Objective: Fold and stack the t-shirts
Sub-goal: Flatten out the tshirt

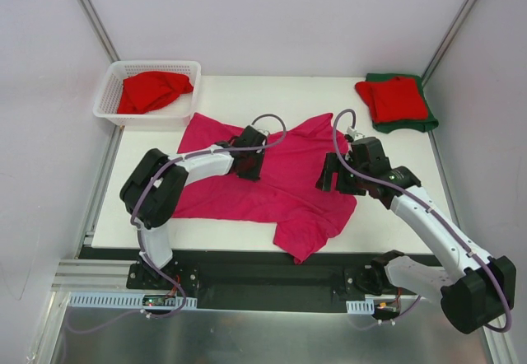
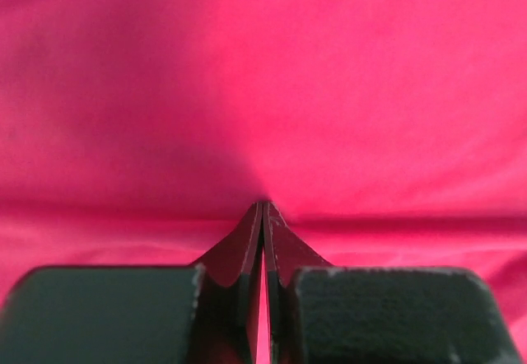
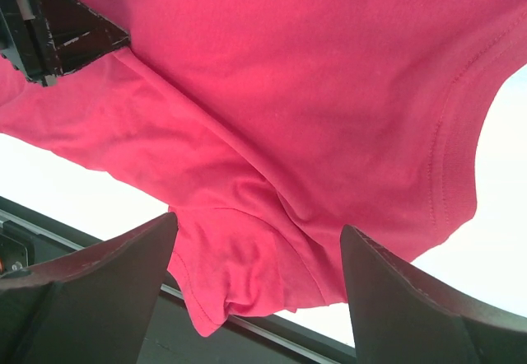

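A pink shirt [image 1: 284, 195] lies spread and rumpled on the white table [image 1: 247, 92], its near corner reaching over the front edge. The left gripper [image 1: 247, 166] sits on its middle, and the right gripper [image 1: 331, 176] is over its right part. A red shirt [image 1: 152, 91] lies heaped in the basket [image 1: 156, 67] at far left. At far right, a folded red shirt [image 1: 394, 98] rests on a green shirt [image 1: 422, 123].

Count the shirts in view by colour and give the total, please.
Magenta-pink shirt: 1
Red shirts: 2, one at far left, one at far right
Dark green shirt: 1
Total: 4
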Available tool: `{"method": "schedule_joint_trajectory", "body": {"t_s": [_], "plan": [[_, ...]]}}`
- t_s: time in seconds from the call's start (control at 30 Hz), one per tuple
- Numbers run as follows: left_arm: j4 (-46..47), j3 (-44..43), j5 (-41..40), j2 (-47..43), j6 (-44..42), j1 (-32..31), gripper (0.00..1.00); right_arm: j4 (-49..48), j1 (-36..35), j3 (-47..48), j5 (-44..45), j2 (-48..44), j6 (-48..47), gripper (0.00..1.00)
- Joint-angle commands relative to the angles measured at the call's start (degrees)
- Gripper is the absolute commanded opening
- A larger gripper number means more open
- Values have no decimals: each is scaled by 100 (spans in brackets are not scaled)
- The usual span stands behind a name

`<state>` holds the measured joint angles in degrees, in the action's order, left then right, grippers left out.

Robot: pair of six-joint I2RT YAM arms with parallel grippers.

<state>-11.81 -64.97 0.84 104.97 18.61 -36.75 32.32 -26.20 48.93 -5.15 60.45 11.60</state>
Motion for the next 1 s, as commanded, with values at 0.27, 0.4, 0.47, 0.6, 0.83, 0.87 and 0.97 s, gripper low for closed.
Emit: {"method": "schedule_joint_trajectory", "body": {"t_s": [0.27, 0.4, 0.47, 0.6, 0.83, 0.87, 0.97], "plan": [[232, -928, -242, 1104, -7, -280, 0, -50, -35, 20, 137, 37, 10, 84], [171, -1307, -339, 1403, -7, -219, 0, 12, -44, 20, 172, 11, 1, 84], [118, -1578, -286, 1579, 37, -148, 0, 29, -35, 12, 189, -6, -17, 84], [-31, -1975, -111, 1808, 134, 115, 0, 73, -44, -15, 225, -59, -8, 84], [-383, -2652, 135, 2159, 195, 739, 0, 100, -44, -102, 242, -129, 27, 84], [-400, -2748, 153, 2177, 196, 870, 0, 108, -35, -111, 242, -138, 44, 84], [-427, -2837, 241, 2160, 134, 1038, 0, 108, -44, -146, 225, -173, 53, 84]]}}
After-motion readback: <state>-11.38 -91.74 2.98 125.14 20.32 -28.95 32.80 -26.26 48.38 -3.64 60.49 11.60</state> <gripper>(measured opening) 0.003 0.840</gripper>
